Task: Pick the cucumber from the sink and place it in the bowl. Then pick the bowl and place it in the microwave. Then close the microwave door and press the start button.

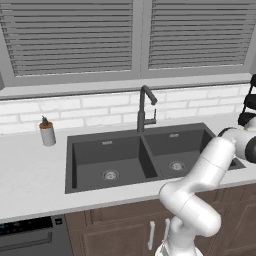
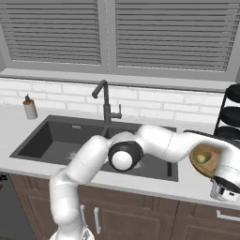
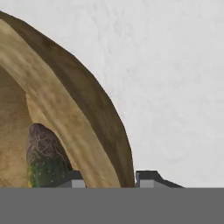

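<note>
**Gripper clamped on the bowl's rim, cucumber inside**

The two-finger gripper (image 3: 109, 177) is closed over the rim of the round tan-brown wooden bowl (image 3: 87, 109), one tip on each side of the wall. The stubby yellow-green cucumber (image 3: 43, 157) lies inside, at the bowl's 3 o'clock in the hand view, long axis running 12 to 6. Nearby: dark grey two-basin sink (image 2: 56, 140), angular dark faucet (image 2: 105, 101), grey soap dispenser (image 2: 30, 108), black tiered rack (image 2: 232, 112). No writing is legible.
</note>
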You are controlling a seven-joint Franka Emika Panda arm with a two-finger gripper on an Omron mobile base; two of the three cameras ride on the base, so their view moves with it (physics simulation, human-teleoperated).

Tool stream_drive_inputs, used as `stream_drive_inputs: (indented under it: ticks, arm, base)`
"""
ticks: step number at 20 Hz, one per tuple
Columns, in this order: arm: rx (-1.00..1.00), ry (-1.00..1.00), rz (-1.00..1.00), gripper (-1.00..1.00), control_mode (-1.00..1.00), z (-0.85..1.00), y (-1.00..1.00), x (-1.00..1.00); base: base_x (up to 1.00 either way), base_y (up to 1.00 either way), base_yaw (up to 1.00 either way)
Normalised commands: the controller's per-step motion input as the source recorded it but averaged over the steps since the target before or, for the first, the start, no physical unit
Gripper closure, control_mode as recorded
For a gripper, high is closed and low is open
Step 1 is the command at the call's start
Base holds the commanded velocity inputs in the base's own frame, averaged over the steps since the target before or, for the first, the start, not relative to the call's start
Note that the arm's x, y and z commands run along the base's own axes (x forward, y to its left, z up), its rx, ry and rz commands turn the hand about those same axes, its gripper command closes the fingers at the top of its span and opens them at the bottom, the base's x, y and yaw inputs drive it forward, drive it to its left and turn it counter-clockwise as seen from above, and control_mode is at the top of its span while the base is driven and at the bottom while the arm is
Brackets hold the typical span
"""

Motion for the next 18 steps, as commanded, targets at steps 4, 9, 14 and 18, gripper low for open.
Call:
stream_drive_inputs:
  ticks: [4, 9, 14, 18]
  arm:
    - [-0.18, -0.16, 0.0, 1.0, -1.0, 0.45, 0.9, -0.18]
    - [-0.29, 0.0, 0.01, 1.0, -1.0, 0.67, 0.76, -0.15]
    - [-0.32, 0.2, 0.05, 1.0, -1.0, 0.45, 0.7, 0.02]
    - [-0.17, 0.26, 0.02, 1.0, -1.0, 0.53, 0.73, 0.0]
  base:
    - [0.0, 0.0, 0.0]
    - [0.0, 0.0, 0.0]
    - [0.0, 0.0, 0.0]
    - [0.0, 0.0, 0.0]
